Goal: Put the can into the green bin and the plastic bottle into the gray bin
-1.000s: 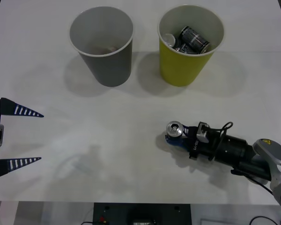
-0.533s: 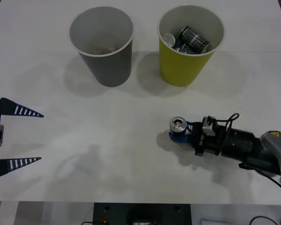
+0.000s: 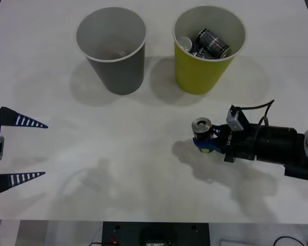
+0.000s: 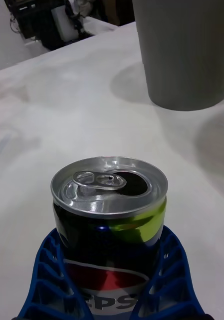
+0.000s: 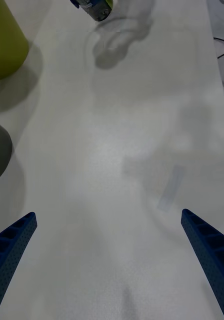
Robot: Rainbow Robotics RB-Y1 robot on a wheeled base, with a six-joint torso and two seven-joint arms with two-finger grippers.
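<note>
The black Pepsi can (image 3: 201, 125) stands upright in my right gripper (image 3: 205, 140), which is shut on its lower body and holds it just above the table; its shadow lies below and to the left. The right wrist view shows the can (image 4: 110, 210) with its opened silver top between the blue fingers (image 4: 42, 280). The green bin (image 3: 209, 61) stands beyond the can at the back, with the gray bin (image 3: 118, 66) to its left. My left gripper (image 3: 44, 149) waits open at the table's left edge. The plastic bottle is hidden.
Other dark cans (image 3: 213, 43) lie inside the green bin. Something pale rests at the bottom of the gray bin (image 4: 184, 55); I cannot tell what it is. From the left wrist, the green bin (image 5: 4, 40) and the held can (image 5: 97, 7) appear far off.
My right gripper has lifted the can off the table and carried it a little right and toward the green bin. The left arm has not moved.
</note>
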